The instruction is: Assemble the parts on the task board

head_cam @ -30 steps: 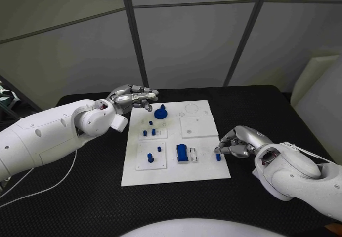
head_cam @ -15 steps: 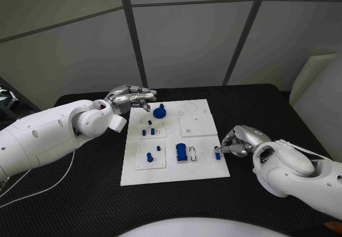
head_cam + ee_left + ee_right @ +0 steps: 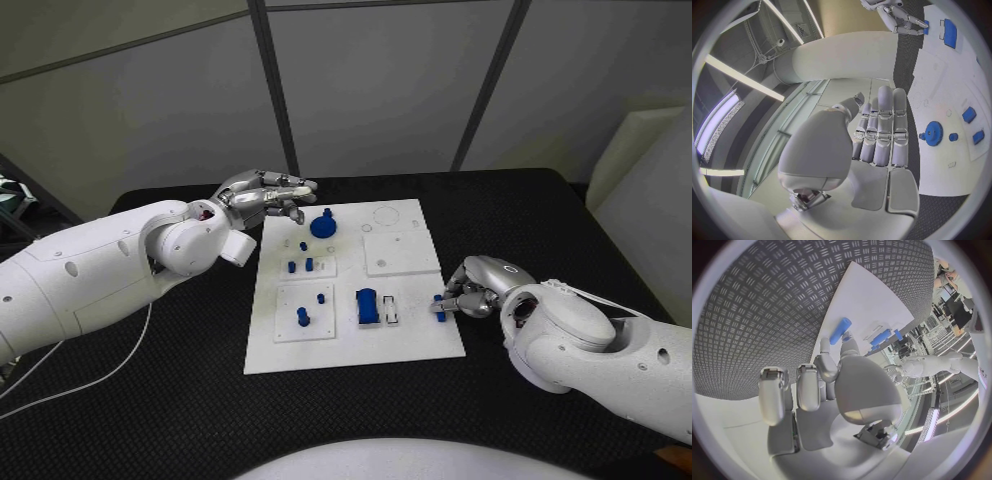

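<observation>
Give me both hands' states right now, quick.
Left hand: fingers mostly straight, holding nothing, beside the task board.
Right hand: fingertips on a small blue part; grip cannot be told.

Even, cool light is falling on my worktop (image 3: 173,400) from overhead; shadows are lying soft and short. The task board (image 3: 411,345) is reading bright without glare. Ceiling strip lights (image 3: 742,75) are flaring in my left wrist view. Both wrist views are bending straight edges toward their rims.
</observation>
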Robot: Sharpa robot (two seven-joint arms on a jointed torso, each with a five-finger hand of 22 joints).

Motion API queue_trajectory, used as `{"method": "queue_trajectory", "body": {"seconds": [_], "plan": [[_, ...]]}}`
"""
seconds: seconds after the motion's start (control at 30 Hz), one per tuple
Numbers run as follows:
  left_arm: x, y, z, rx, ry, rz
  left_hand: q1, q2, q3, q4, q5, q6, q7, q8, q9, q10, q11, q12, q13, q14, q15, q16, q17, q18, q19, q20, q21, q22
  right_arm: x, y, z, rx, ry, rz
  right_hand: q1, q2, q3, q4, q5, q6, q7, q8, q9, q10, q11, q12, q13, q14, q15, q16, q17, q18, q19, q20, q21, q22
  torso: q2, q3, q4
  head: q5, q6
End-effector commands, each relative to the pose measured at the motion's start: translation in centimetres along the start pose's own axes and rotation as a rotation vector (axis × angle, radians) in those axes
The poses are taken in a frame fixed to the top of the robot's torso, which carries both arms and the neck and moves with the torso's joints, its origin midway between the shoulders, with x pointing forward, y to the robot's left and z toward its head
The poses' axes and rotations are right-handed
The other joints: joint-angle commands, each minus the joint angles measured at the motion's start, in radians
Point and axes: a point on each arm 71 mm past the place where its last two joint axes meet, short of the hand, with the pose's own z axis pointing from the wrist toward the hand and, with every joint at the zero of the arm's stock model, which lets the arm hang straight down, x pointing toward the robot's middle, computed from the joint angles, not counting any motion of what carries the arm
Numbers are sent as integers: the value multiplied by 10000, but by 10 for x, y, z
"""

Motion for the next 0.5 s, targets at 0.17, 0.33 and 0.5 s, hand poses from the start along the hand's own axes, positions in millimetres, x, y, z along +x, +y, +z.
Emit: {"method": "queue_trajectory", "body": {"seconds": [0.17, 0.33, 0.5], "plan": [[0, -1, 0, 53, 89, -15, -54, 22, -48, -14, -37, -35, -6, -43, 15, -72, 27, -65, 17, -59, 24, -38, -9, -129, -38, -5, -37, -16, 7, 2, 1, 56, 668, -521, 418, -1, 98, -159, 37, 125, -11, 27, -58, 13, -58, 27, 41, 593, -37, 41, 304, -150, 1020, -29, 32, 2629, 5, -2, -10, 1, -22], [0, -1, 0, 32, 89, -14, -121, 69, -59, 43, -34, -36, -1, -49, 22, -83, 34, -67, 31, -54, 33, -42, -7, -131, -30, 4, -64, -32, 10, 2, 2, 196, 984, -913, 499, 8, 108, -202, 31, 124, -9, 19, -78, 1, -59, -3, 25, 588, -39, 27, 284, -150, 1020, -32, 32, 2629, 4, -5, 1, 4, -28], [0, -1, 0, 21, 91, -13, -121, 69, -59, 43, -34, -36, -1, -49, 22, -83, 34, -67, 31, -54, 33, -42, -7, -131, -30, 4, -64, -32, 12, 4, 2, 237, 1009, -1176, 965, 171, 244, -473, 491, 136, -20, 7, -167, -29, -76, -24, 35, 587, -58, 25, 293, -150, 1020, -62, 32, 2629, 0, -2, -2, 20, -49]]}}
